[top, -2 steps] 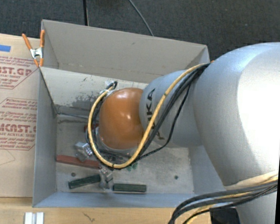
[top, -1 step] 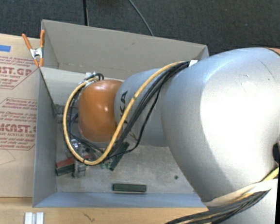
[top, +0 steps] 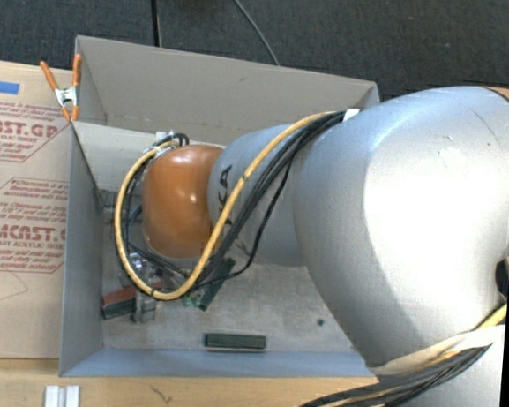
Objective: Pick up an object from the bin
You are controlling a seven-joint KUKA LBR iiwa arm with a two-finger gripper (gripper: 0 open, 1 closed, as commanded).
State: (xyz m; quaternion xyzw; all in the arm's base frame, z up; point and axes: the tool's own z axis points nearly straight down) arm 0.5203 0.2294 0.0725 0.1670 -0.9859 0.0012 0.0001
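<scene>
Camera view: tool [top: 144,309] low in the bin's [top: 86,228] 7 o'clock corner.
Small red-brown block [top: 118,301] lies just beside it at 9 o'clock; probably light and stiff, best gripped across its narrow sides. Tool apart or together: cannot tell.

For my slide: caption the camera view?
Gripper low at left of the grey metal bin; slim dark rectangular bar lies apart.

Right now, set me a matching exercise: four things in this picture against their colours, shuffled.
Things:
1 bar
2 cover
3 cable
4 bin

Colours:
a grey
b yellow
c black
d orange

Pairs: 1-c; 2-d; 3-b; 4-a
</scene>
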